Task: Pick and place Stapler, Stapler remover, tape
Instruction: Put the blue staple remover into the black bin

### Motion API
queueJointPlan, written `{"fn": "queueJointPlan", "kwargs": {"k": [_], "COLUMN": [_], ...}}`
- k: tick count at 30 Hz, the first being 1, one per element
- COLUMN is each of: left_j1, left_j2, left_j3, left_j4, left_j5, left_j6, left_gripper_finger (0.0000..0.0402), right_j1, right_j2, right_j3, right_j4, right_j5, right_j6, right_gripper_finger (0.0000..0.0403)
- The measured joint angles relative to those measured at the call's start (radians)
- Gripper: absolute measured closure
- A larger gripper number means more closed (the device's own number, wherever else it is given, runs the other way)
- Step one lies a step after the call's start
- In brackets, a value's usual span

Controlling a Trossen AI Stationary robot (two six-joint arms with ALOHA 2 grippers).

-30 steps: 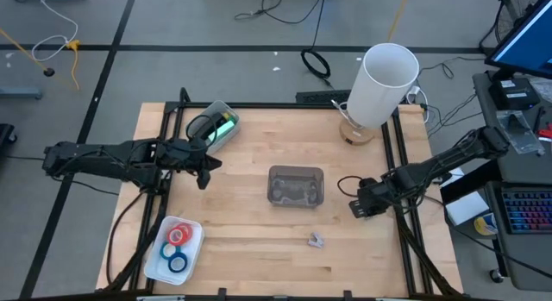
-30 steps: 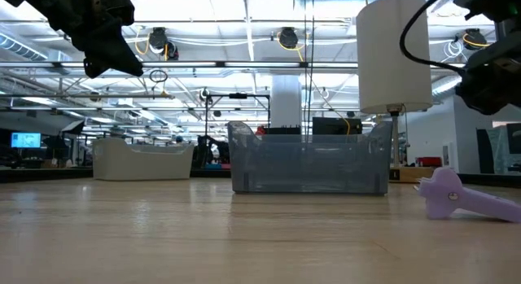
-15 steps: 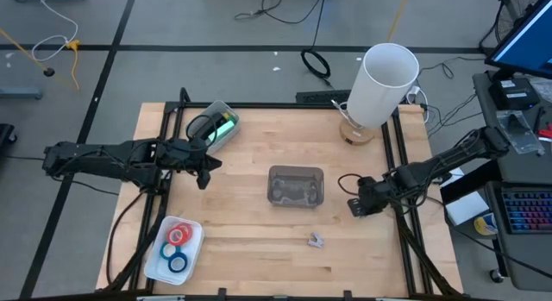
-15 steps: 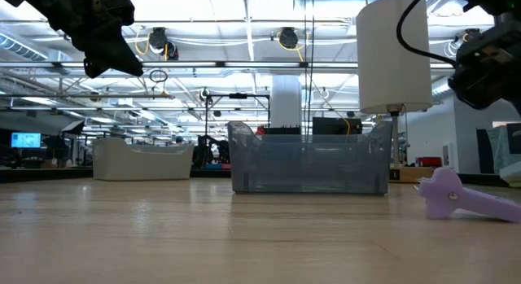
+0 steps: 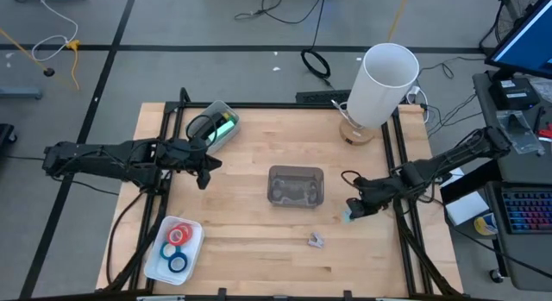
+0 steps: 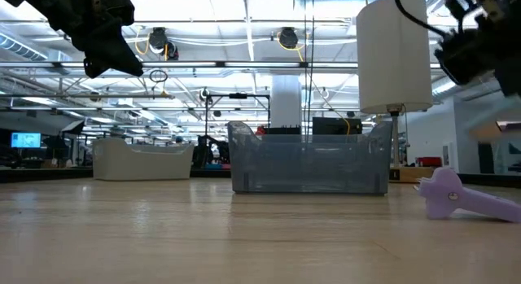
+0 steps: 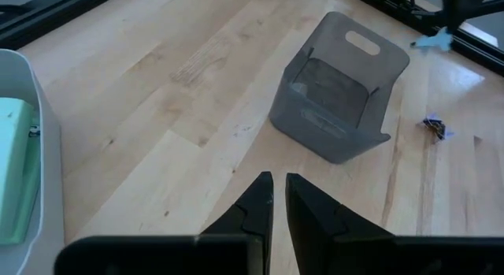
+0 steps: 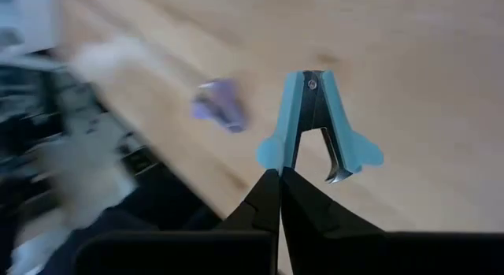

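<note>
Blue claw-shaped stapler remover (image 8: 315,121) clamped in my right gripper (image 8: 279,180); grey plastic bin (image 5: 296,185) empty; mint-green stapler (image 5: 226,128), tape rolls (image 5: 177,245) remain.

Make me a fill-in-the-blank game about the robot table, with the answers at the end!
1. The right gripper is pinching a staple remover whose colour is ____.
2. The tape rolls sit in a tray that is ____.
3. The grey bin in the middle of the table has ____ inside.
4. The mint-green stapler lies in a tray beside the ____ gripper.

Answers: blue; white; nothing; left
</note>
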Motion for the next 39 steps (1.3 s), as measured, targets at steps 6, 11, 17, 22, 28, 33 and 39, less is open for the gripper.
{"fn": "queueJointPlan", "kwargs": {"k": [6,11,17,22,28,33,39], "left_j1": [0.0,0.0,0.0,0.0,0.0,0.0,0.0], "left_j2": [0.0,0.0,0.0,0.0,0.0,0.0,-0.01], "left_j3": [0.0,0.0,0.0,0.0,0.0,0.0,0.0], "left_j4": [0.0,0.0,0.002,0.002,0.002,0.003,0.006], "left_j5": [0.0,-0.014,-0.025,-0.027,-0.017,-0.018,0.067], "left_j6": [0.0,0.001,0.006,-0.019,-0.027,-0.032,0.082], "left_gripper_finger": [0.0364,0.0364,0.0364,0.0364,0.0364,0.0364,0.0364], "right_j1": [0.0,-0.002,-0.045,-0.096,-0.151,-0.195,-0.222], "right_j2": [-0.039,-0.026,0.014,0.061,0.129,0.157,0.159], "right_j3": [0.0,0.002,0.002,0.002,0.002,0.002,0.035], "right_j4": [0.197,0.382,0.585,0.697,0.77,0.833,0.825], "right_j5": [0.002,0.059,0.17,0.223,0.237,0.237,0.241], "right_j6": [-0.012,-0.044,-0.146,-0.243,-0.314,-0.372,-0.445], "right_gripper_finger": [0.0402,0.0402,0.0402,0.0402,0.0402,0.0403,0.0403]}}
